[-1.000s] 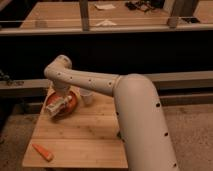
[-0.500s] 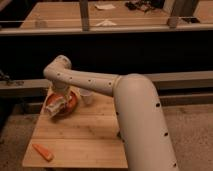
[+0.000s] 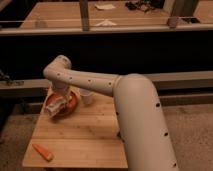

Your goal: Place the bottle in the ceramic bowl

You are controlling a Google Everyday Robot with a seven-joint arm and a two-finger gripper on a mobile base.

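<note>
Arm [image 3: 100,85]: big and white, it reaches from the lower right across to the far left part of the tabletop [image 3: 85,135].
Hand [image 3: 54,106]: it hangs low over the left side of the orange bowl.
Hand's grip: it looks to be holding something pale, but I cannot tell if it is spread or pinching.
Bottle [image 3: 56,102]: the pale thing at the hand, down in the bowl or just above it; I cannot tell if it is touching.
Ceramic bowl [image 3: 70,102]: orange, near the back left edge of the tabletop.
Cup [image 3: 86,97]: small and white, just beside the bowl on its right.
Carrot [image 3: 43,152]: orange, lying near the front left corner, well apart from the bowl.
</note>
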